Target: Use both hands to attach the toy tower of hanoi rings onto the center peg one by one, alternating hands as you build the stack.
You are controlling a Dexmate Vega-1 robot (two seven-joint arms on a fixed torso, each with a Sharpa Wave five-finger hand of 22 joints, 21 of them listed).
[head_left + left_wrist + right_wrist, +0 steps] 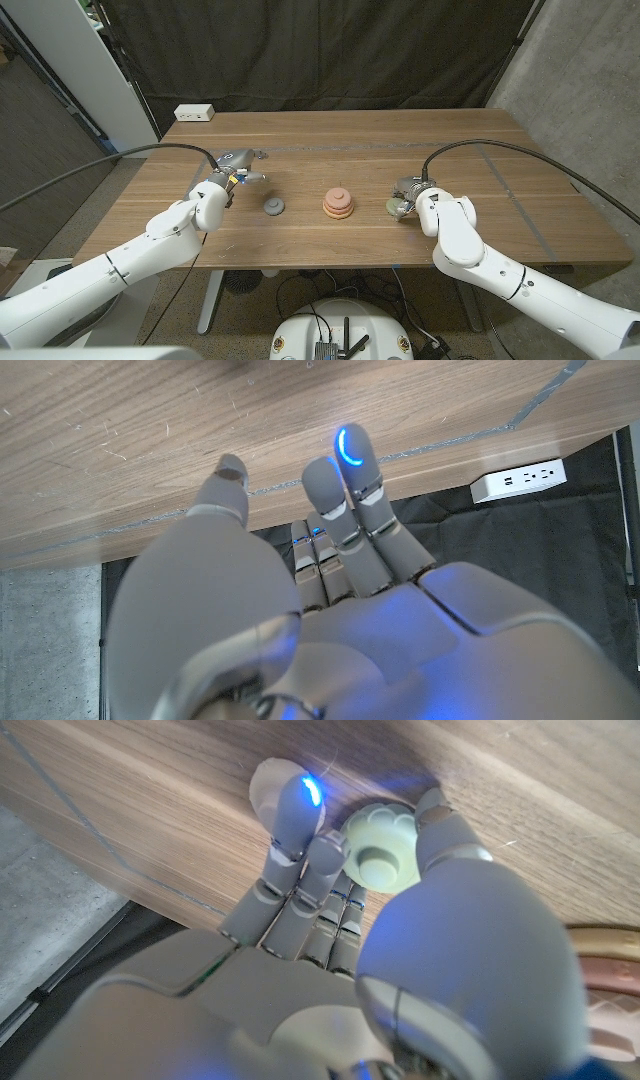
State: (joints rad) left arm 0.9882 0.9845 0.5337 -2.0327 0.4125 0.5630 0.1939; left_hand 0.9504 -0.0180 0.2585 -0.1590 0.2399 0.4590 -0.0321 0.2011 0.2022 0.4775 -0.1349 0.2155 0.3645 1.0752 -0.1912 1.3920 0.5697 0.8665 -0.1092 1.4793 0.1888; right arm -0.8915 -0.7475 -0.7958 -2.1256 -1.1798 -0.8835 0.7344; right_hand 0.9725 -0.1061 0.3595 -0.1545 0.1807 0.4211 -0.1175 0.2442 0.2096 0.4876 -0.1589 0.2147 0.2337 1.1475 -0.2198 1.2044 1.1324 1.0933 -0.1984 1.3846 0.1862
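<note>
The toy tower of hanoi stack [338, 204] stands near the middle of the wooden table [330, 140]: flat, round, scallop-edged rings in salmon pink and tan, wider below and narrower above, with a small pink knob of the center peg showing at the top. A curved edge of the pink and tan rings also shows at the margin of the right wrist view [605, 970].

Just to the stack's right lies a pale green scalloped ring [381, 846] with a raised round hub in its middle. The right hand [412, 200] is at it: the right wrist view shows the thumb at one side of the green ring and the fingers [292, 815] at the other, so the hand is still open around the ring down at the table top, close beside the stack.

To the stack's left, a short way off, a dark grey scalloped ring [274, 206] lies flat on the wood, untouched. Further left of it the left hand [236, 168] hangs above the table with nothing in it; in the left wrist view its fingers [345, 490] are stretched out and parted from the thumb.

Well behind the stack, at the table's far left corner, sits a white power strip [194, 113], which the left wrist view also catches [520, 479].
</note>
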